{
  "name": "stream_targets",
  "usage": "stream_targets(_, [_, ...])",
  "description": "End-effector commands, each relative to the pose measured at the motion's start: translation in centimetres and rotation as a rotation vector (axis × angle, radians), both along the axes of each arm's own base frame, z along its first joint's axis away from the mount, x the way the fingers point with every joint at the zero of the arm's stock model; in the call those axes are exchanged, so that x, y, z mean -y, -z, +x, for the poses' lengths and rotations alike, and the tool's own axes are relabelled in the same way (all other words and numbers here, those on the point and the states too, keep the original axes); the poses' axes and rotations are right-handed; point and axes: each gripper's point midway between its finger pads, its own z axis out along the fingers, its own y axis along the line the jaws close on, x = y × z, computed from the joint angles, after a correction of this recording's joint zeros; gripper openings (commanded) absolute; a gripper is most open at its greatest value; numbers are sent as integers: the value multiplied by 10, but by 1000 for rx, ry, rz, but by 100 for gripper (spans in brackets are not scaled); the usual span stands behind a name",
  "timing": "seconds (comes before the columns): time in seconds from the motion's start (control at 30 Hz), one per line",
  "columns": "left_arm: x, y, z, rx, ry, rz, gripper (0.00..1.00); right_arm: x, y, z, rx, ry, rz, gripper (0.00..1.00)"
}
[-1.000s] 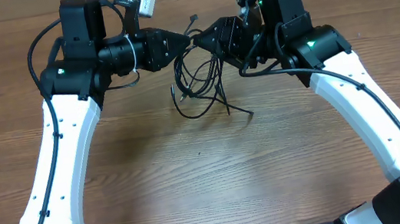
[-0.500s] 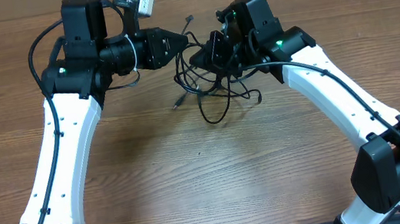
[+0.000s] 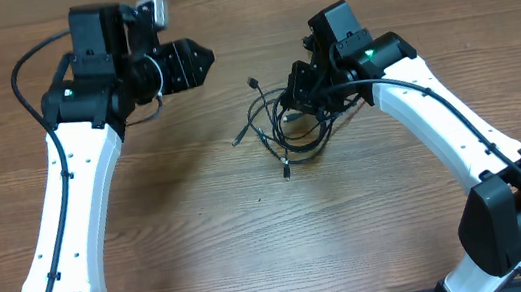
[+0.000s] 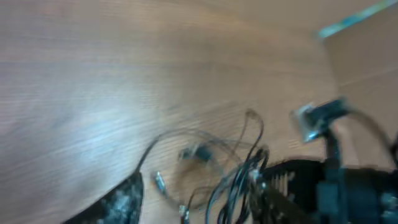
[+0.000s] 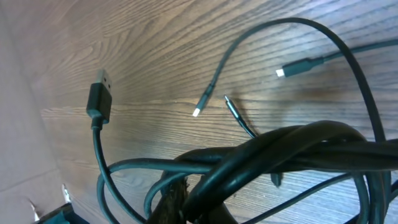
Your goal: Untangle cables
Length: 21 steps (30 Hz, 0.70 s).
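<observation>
Clearly the right gripper (image 3: 300, 91) pinched the cables (image 3: 287, 120) — the tangle spread left toward the left gripper (image 3: 199, 59), well apart, its jaws unreadable.

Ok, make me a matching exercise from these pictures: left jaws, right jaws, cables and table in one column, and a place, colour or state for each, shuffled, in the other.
1 left jaws
2 right jaws
3 cables
4 table

a tangled in loose loops
b brown wood
c closed on the bundle
d apart from the cables

Pairs: 1-d, 2-c, 3-a, 4-b
</observation>
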Motion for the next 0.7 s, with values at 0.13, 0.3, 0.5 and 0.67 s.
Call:
stream_targets(0.13, [3,32,-23,-102,114,89,59,-6,-7,-4,19,-62,33,4])
stream_targets(0.3, [41,39,-28,-50,389,-55,59,1,1,-18,49,-206,-36,4])
stream_targets(0.5, [72,70,-25,-103,485,-120,56,11,9,-28,48,-280,-105,4])
stream_targets(0.67, [90,88,-32,-150,526,-115,52,13,10,-28,48,-277,-113,4])
